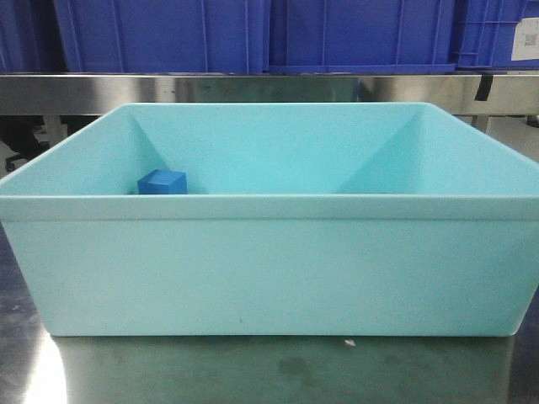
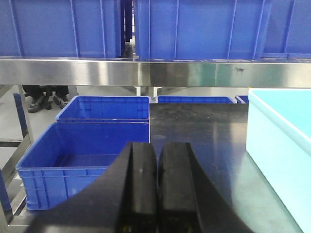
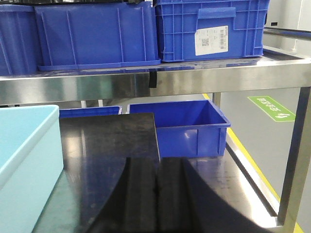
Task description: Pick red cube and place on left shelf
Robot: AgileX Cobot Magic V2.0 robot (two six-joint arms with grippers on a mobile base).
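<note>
Front view: light turquoise rectangular plastic bin [image 1: 269, 269] sat on dark steel table [image 1: 253, 374]. A small blue cube [image 1: 162, 182] lay inside the bin, left part. Dark blue plastic crates [image 1: 168, 34] stood on stainless steel shelf [image 1: 253, 91] behind and above the bin. Red cube's place could not be told in any view.

Left wrist view: left gripper [image 2: 158, 194] black fingers pressed together, holding nothing, left of the bin.

Right wrist view: right gripper [image 3: 155, 194] fingers pressed together too, empty, right of the bin.
</note>
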